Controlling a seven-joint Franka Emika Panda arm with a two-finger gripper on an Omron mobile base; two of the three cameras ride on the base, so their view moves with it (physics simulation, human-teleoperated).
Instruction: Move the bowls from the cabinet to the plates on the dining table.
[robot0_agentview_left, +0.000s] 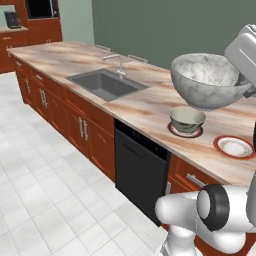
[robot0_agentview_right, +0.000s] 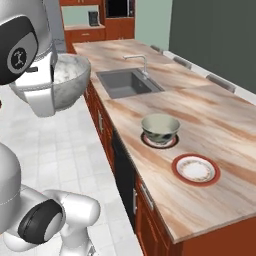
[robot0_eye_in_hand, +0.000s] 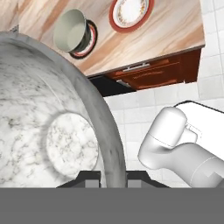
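The speckled marble bowl (robot0_agentview_left: 207, 82) hangs in the air above the floor, short of the near edge of the dining table (robot0_agentview_left: 145, 107), level, held by its rim. My gripper (robot0_eye_in_hand: 114, 177) is shut on that rim, one finger inside the marble bowl (robot0_eye_in_hand: 57, 131) and one outside. The grey-green bowl (robot0_agentview_left: 187, 119) sits upright on the black-rimmed plate (robot0_agentview_left: 172, 131). To its right lies the red-rimmed plate (robot0_agentview_left: 234, 147) with nothing on it. The hand view looks down on the grey-green bowl (robot0_eye_in_hand: 70, 30) and the red-rimmed plate (robot0_eye_in_hand: 130, 11). The cabinet is out of view.
A grey sink (robot0_agentview_left: 107, 84) with a faucet (robot0_agentview_left: 117, 62) is set in the table left of the plates. A black dishwasher front (robot0_agentview_left: 140, 170) sits below the table edge. White tiled floor (robot0_agentview_left: 45, 190) lies open on the near side.
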